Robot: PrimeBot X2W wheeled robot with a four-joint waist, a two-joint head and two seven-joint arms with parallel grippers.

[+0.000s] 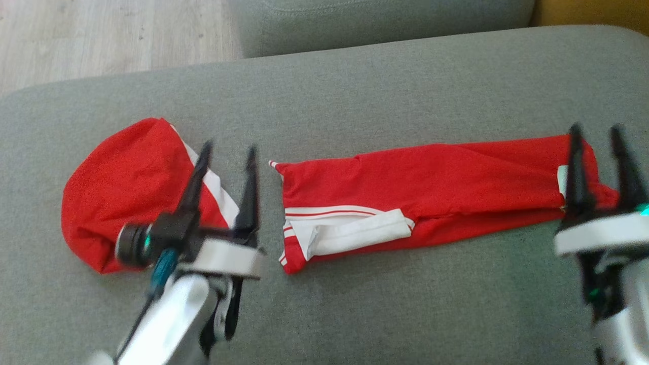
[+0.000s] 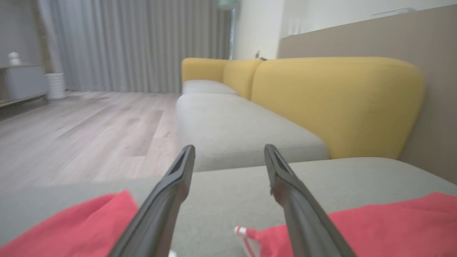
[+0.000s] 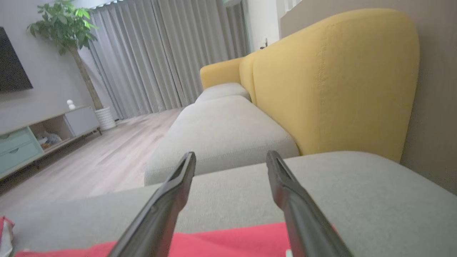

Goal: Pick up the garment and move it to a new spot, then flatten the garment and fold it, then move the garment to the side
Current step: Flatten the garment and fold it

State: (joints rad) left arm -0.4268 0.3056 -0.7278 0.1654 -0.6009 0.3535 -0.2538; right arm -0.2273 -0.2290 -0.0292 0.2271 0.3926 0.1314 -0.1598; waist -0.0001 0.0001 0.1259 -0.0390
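Head view: striped red garment [image 1: 405, 197] lies folded lengthwise on the grey cushion [image 1: 355, 101]; left gripper [image 1: 228, 149] and right gripper [image 1: 596, 132] stand at its ends, jaws apart. Left wrist view: fingers [image 2: 167, 200] spread, empty. Right wrist view: likewise. Judged remaining: folding across its length, then moving aside.

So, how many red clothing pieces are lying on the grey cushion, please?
2: a bunched piece at the left, by the left tool; a long piece reaching the right tool.

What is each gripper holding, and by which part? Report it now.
Nothing is held. The left gripper and the right gripper both stand open above the red garment, with no cloth pinched.
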